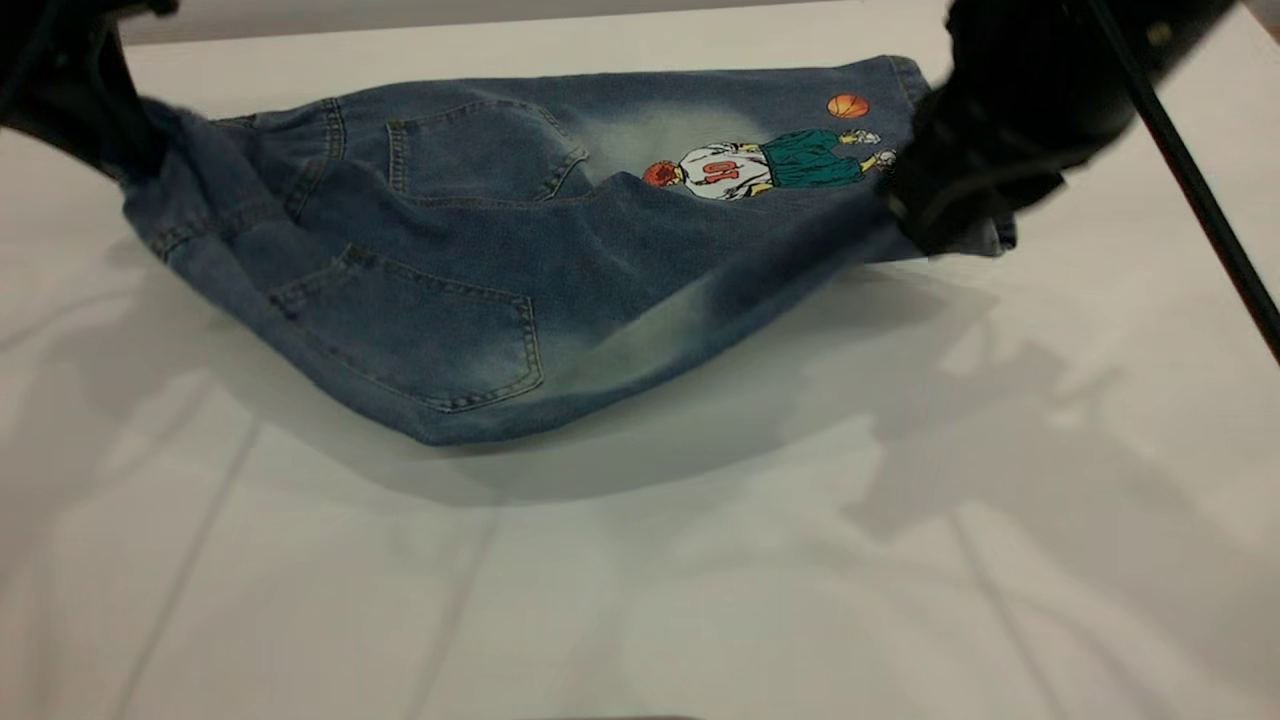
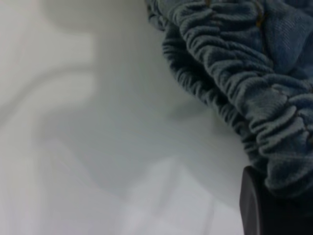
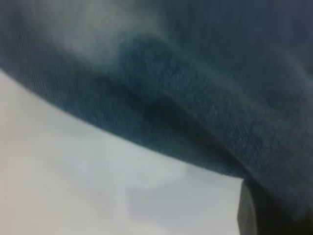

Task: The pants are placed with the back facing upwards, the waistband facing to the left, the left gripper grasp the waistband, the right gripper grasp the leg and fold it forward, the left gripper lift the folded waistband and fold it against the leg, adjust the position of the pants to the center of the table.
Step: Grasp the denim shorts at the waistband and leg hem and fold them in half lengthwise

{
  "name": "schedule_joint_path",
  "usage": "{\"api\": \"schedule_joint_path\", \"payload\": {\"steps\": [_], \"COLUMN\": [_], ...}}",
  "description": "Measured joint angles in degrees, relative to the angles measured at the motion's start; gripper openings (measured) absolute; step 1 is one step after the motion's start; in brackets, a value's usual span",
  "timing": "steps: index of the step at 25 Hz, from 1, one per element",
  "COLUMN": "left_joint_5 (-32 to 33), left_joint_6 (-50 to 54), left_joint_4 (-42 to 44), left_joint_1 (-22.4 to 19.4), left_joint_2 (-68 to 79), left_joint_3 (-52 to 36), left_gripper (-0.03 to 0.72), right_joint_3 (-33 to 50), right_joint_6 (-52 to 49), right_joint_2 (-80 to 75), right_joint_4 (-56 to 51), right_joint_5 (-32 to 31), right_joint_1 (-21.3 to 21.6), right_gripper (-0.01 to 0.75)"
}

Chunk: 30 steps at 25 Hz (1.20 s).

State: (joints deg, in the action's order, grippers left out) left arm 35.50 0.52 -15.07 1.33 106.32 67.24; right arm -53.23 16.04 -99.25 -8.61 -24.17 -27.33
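The pants point(image 1: 450, 300), blue denim shorts with their back pockets up, hang between my two grippers and sag in the middle toward the table point(image 1: 700, 580). At the far left my left gripper point(image 1: 125, 145) is shut on the gathered waistband point(image 1: 190, 235). In the left wrist view the ruched waistband point(image 2: 244, 83) runs into one of its fingers point(image 2: 257, 205). On the right, my right gripper point(image 1: 925, 205) is shut on the plain leg point(image 1: 700, 310), lifting it over the leg with the cartoon print point(image 1: 760, 165). In the right wrist view the leg's denim point(image 3: 195, 98) fills the top of the picture.
A thick black cable point(image 1: 1200, 200) slants down from the right arm at the right edge. The shorts lie in the far half of the table; bare white surface spreads toward the near edge point(image 1: 600, 700).
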Motion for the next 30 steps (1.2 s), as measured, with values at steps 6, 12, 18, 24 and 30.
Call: {"api": "schedule_joint_path", "payload": {"steps": [6, 12, 18, 24, 30], "left_joint_5": [-4.5, -13.1, -20.0, -23.9, -29.6], "left_joint_6": [0.1, 3.8, 5.5, 5.8, 5.8], "left_joint_4": [-5.8, -14.7, -26.7, -40.2, -45.7], "left_joint_1": [0.0, 0.0, 0.0, 0.0, 0.0], "left_joint_2": [-0.1, -0.1, 1.0, 5.9, 9.1], "left_joint_3": [0.1, 0.1, 0.1, 0.1, 0.1], "left_gripper": [0.076, 0.076, 0.076, 0.076, 0.076], "right_joint_3": [-5.8, -9.9, -16.6, -24.2, -28.6], "right_joint_6": [0.0, 0.0, 0.0, 0.1, -0.4], "right_joint_2": [-1.1, -5.3, -11.9, -19.2, -22.4], "right_joint_4": [1.1, 1.4, 1.4, 1.4, 1.1], "right_joint_5": [1.4, 2.9, 3.1, 3.2, 5.8], "right_joint_1": [4.0, 10.5, 12.0, 12.1, 13.8], "right_gripper": [0.031, 0.031, 0.031, 0.031, 0.031]}}
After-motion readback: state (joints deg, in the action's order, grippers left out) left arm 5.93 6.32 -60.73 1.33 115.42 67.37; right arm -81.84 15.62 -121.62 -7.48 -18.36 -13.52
